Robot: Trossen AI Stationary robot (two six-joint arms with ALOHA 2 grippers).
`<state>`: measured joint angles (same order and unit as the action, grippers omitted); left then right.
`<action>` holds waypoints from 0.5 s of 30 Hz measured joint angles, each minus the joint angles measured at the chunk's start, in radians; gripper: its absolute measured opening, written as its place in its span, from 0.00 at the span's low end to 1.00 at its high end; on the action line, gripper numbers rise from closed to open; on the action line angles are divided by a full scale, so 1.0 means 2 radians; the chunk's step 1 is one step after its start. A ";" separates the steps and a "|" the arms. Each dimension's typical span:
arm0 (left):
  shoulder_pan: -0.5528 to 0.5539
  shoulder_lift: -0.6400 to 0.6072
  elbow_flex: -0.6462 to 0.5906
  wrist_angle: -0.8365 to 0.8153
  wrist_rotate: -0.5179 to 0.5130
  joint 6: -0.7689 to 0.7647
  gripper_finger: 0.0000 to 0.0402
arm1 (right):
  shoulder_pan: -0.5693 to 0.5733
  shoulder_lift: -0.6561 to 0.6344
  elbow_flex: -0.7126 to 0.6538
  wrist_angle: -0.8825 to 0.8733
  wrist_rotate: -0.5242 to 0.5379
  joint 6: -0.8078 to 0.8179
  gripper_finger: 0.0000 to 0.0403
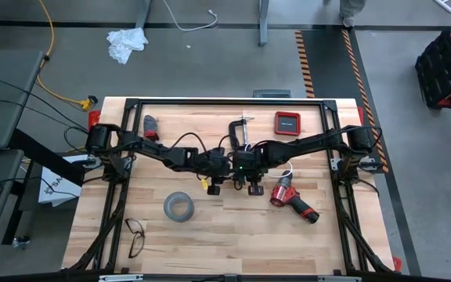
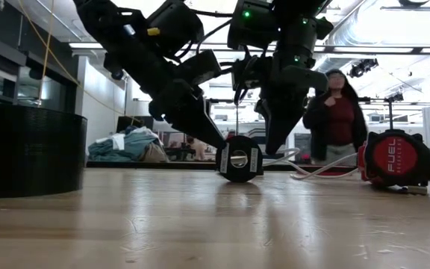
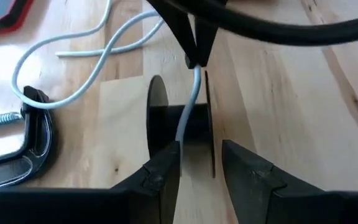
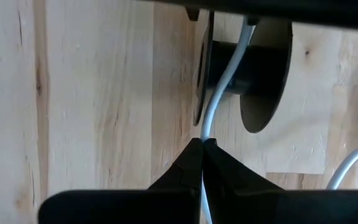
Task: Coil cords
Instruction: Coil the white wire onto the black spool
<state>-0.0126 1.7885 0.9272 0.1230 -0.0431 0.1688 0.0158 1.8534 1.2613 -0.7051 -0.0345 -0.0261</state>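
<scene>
Two dark grippers meet at the middle of the pale, straight-grained wooden table (image 1: 210, 243), both working on a small black round spool (image 2: 239, 158) that stands on edge on the boards. The spool is made of two thin flat discs joined by a short hub, with a metallic ring at its centre in the low view. A thin, smooth white cable (image 3: 188, 109) runs over the hub between the discs and trails off in loose loops across the wood.

The left gripper (image 3: 201, 165) sits at the spool with its blunt black fingers parted, one on either side of the discs; whether they press on the spool cannot be told. The right gripper (image 4: 202, 149) has its tapered fingers closed to a point, pinching the white cable just beside the spool.

Around them lie a grey ring-shaped tape roll (image 1: 178, 207), a pair of dark-framed glasses (image 1: 135, 236), a red and black power drill (image 1: 292, 199), a black metal clamp (image 1: 239, 131) with a threaded screw, and a flat red square case (image 1: 286, 122). On a round red tool at the right of the low view, white letters read "FUEL" (image 2: 392, 154). A person (image 2: 336, 116) in a dark red top stands in the room behind.
</scene>
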 joint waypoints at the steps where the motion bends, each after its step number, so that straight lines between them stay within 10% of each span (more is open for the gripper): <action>1: -0.001 0.000 0.000 0.002 -0.007 0.000 0.29 | 0.000 0.000 0.000 0.000 0.000 0.000 0.00; 15: -0.007 0.000 0.000 0.002 -0.045 0.005 0.29 | 0.000 0.000 0.000 0.008 -0.002 0.004 0.00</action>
<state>-0.0273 1.7889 0.9272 0.1272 -0.1333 0.1780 0.0158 1.8534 1.2613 -0.6899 -0.0389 -0.0171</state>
